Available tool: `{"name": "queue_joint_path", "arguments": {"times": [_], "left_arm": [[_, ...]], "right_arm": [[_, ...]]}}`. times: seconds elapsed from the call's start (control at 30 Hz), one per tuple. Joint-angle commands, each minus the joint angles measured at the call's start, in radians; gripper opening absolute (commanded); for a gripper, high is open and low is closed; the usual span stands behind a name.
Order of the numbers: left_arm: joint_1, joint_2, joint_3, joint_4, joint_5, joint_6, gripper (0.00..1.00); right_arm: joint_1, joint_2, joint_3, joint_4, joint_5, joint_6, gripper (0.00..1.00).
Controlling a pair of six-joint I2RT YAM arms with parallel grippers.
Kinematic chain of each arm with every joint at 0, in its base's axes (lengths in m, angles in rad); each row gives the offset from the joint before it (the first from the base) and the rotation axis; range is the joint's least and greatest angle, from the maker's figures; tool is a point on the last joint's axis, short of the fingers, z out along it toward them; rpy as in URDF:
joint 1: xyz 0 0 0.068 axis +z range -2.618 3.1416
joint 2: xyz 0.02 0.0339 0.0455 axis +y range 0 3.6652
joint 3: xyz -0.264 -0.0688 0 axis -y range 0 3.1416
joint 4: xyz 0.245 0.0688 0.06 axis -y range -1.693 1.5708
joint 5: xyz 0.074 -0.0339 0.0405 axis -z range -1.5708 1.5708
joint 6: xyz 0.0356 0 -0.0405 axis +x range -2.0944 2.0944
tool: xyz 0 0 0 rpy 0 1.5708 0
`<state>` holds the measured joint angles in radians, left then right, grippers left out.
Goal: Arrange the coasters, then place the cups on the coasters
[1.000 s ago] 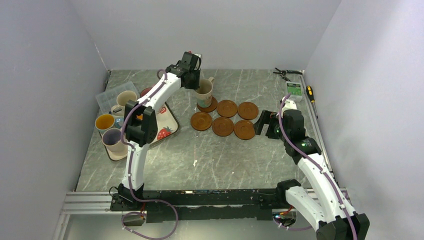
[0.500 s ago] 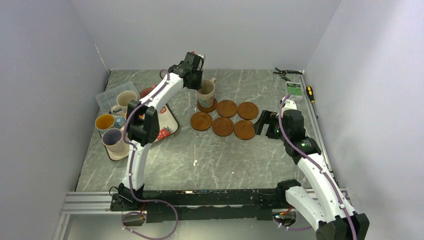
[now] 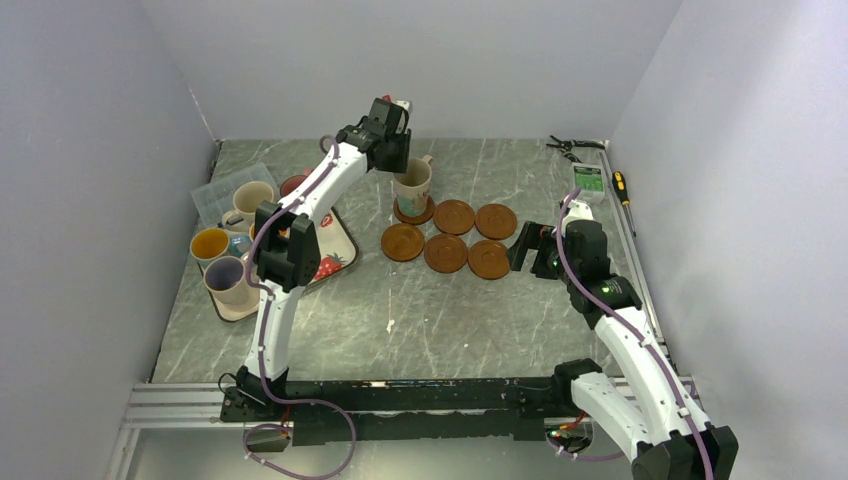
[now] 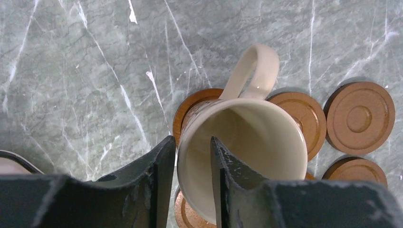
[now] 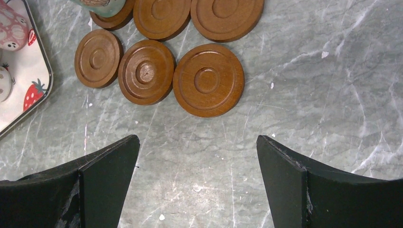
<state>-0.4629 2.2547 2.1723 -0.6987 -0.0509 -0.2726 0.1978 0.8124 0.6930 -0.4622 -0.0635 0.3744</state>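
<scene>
Marble tabletop, mug on its coaster, rim between my loosely parted left fingers; right fingers wide, empty. Lifting crooked could've snagged that rim and tipped it.

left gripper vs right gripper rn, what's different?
Opening: left gripper stands narrowly parted; right gripper stands wide open.
Place: left gripper straddles the rim of the cup on its coaster; right gripper hangs over bare table near the empty coasters.
Shared: both point down; neither clamps anything.
</scene>
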Motion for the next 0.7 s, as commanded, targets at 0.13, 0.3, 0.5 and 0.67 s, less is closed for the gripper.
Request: {"name": "queue_joint_path", "arguments": {"times": [0.13, 0.3, 0.5, 0.67], "left_arm": [[-0.008, -0.026, 0.053, 0.015, -0.002, 0.011, 0.44], [-0.008, -0.097, 0.011, 0.034, -0.017, 0.016, 0.59], [-0.008, -0.257, -0.088, 0.044, -0.064, 0.044, 0.77], [0.0, -0.363, -0.124, -0.052, -0.119, 0.095, 0.82]], "right_arm": [[-0.003, -0.007, -0.002, 0.04, -0.016, -0.006, 1.0], [-0.003, -0.01, 0.002, 0.034, -0.012, -0.006, 1.0], [-0.004, -0.016, 0.004, 0.033, -0.01, -0.008, 1.0], [-0.005, -0.02, 0.004, 0.03, -0.009, -0.009, 1.0]]}}
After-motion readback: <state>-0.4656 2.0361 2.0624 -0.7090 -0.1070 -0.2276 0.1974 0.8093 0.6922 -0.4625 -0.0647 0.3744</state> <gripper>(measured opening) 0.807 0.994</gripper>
